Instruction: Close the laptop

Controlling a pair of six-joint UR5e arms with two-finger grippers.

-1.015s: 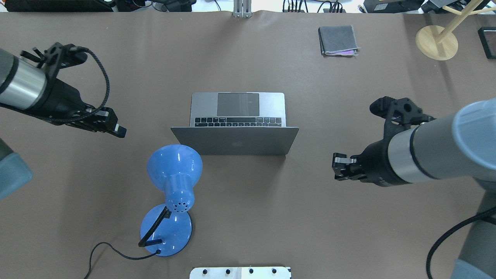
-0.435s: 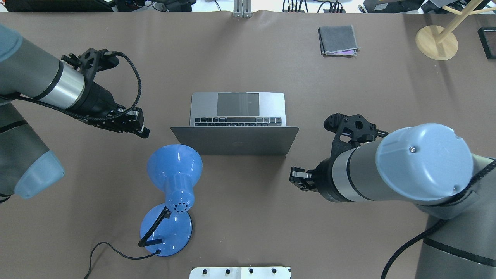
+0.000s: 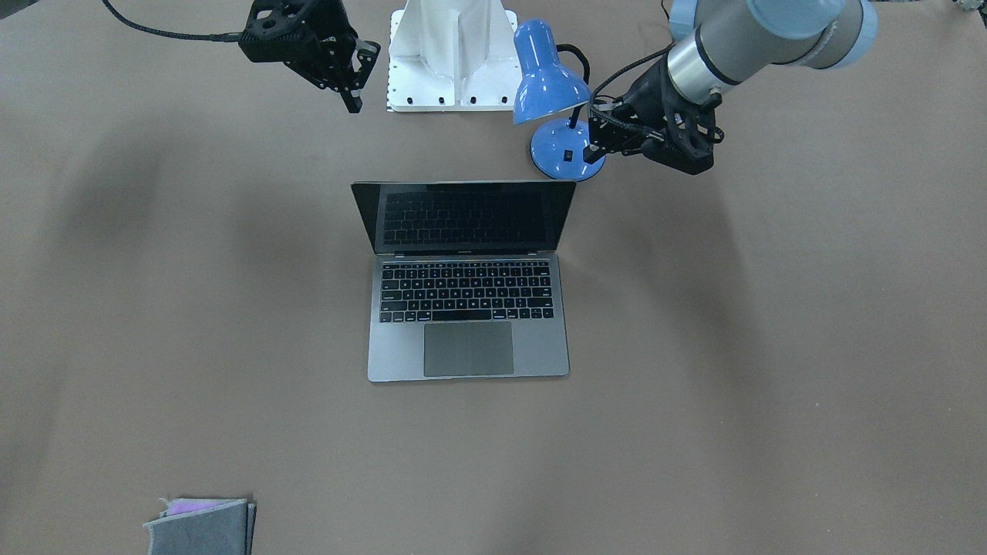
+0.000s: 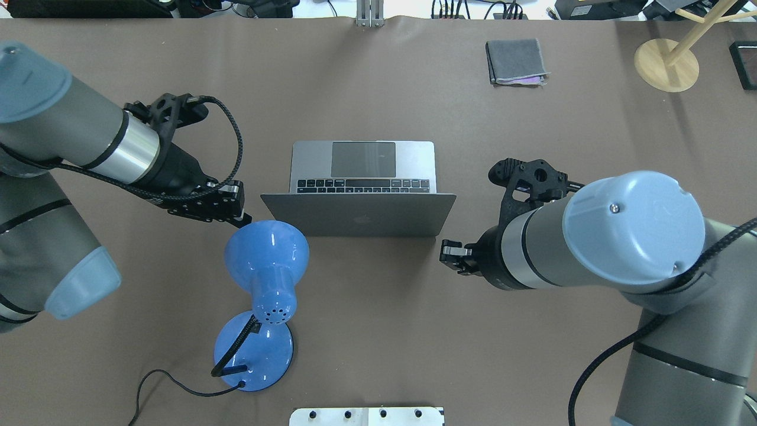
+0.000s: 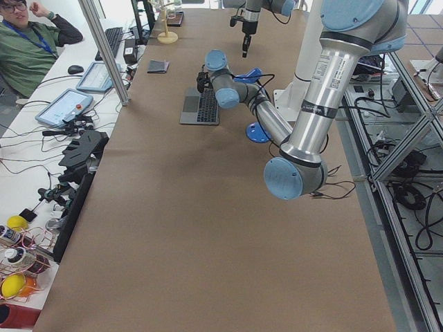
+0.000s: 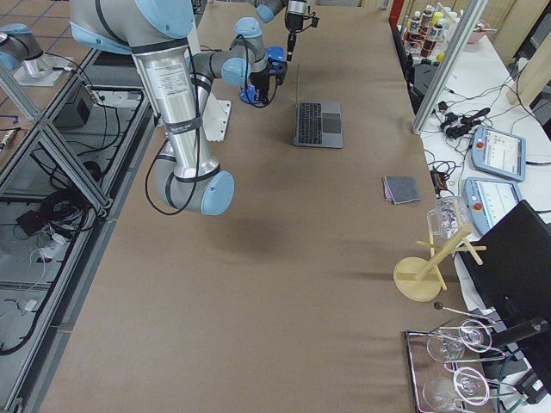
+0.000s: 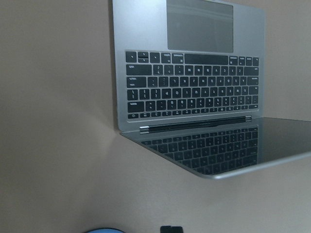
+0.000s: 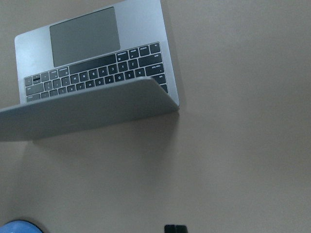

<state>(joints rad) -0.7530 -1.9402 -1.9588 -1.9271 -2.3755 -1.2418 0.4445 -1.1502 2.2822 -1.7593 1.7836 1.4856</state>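
Note:
The space-grey laptop (image 4: 364, 160) stands open in the middle of the table, its lid (image 4: 358, 216) upright with the back toward the robot. The front view shows its black screen and keyboard (image 3: 468, 308). My left gripper (image 4: 239, 220) is shut and empty, just left of the lid's left corner, beside the lamp shade, and apart from the lid; it also shows in the front view (image 3: 592, 152). My right gripper (image 4: 445, 257) is shut and empty, just behind the lid's right corner, apart from it. Both wrist views look down on the laptop (image 7: 189, 92) (image 8: 97, 63).
A blue desk lamp (image 4: 266, 254) with a cord stands close behind the lid's left corner, beside my left gripper. A folded grey cloth (image 4: 516, 61) lies at the far right. A wooden stand (image 4: 666, 64) is at the far right corner. The robot's white base plate (image 4: 366, 416) is at the near edge.
Both arms have moved in toward the laptop: the left gripper rightward to the lid's left corner, the right gripper leftward to behind its right corner. The laptop has not moved.

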